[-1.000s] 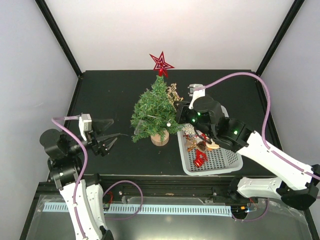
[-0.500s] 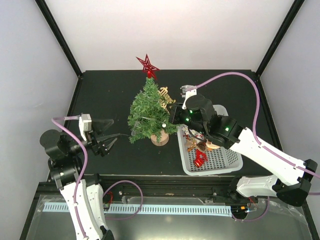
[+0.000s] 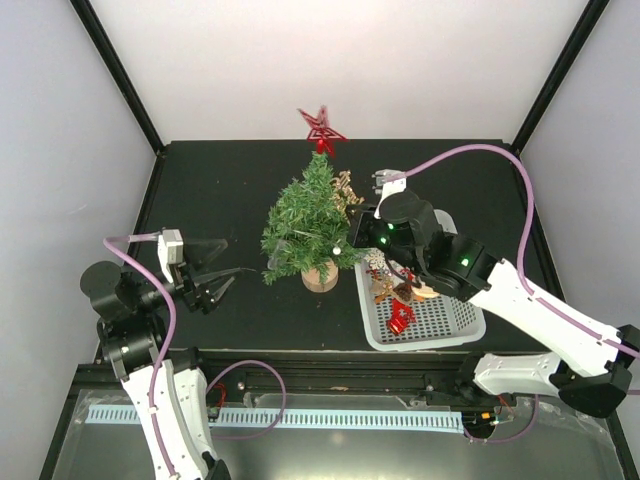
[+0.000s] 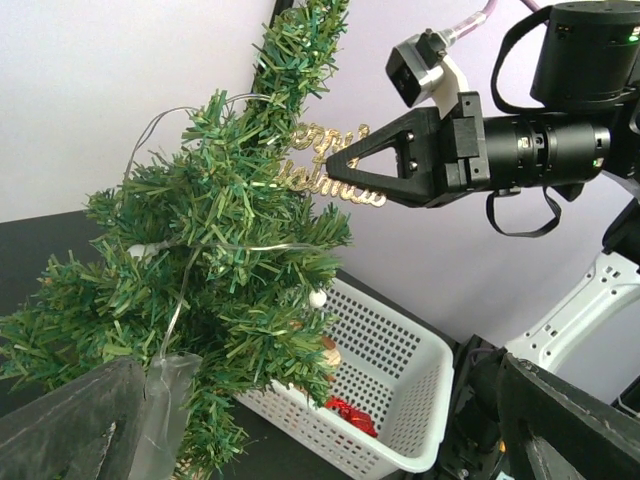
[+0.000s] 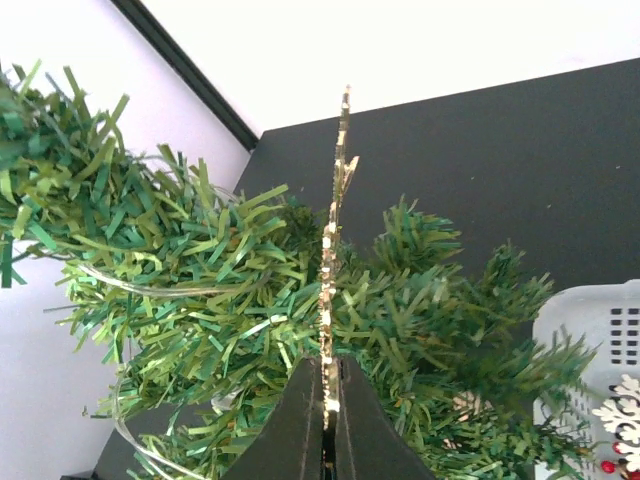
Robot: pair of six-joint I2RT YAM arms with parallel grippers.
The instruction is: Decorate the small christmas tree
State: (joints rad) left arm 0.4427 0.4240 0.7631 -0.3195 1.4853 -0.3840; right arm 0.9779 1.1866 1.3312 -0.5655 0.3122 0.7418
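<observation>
The small christmas tree (image 3: 308, 222) stands mid-table on its wooden disc base (image 3: 320, 276), with a red star (image 3: 321, 127) on top and a thin light string. It also shows in the left wrist view (image 4: 215, 290) and the right wrist view (image 5: 200, 290). My right gripper (image 3: 353, 213) is shut on a gold glitter "Merry Christmas" sign (image 5: 333, 250), held edge-on against the tree's upper right branches; the sign reads clearly in the left wrist view (image 4: 335, 170). My left gripper (image 3: 218, 270) is open and empty, left of the tree.
A white perforated basket (image 3: 440, 320) sits right of the tree, holding a red ornament (image 3: 401, 318), a gingerbread figure (image 3: 383, 287) and a white snowflake (image 5: 625, 415). The right arm reaches over the basket. Black frame posts stand at the table's back corners.
The tree had leaned left half a second ago; it has swung back right to upright, and my right gripper has moved right with the gold sign. The left arm has not moved.
</observation>
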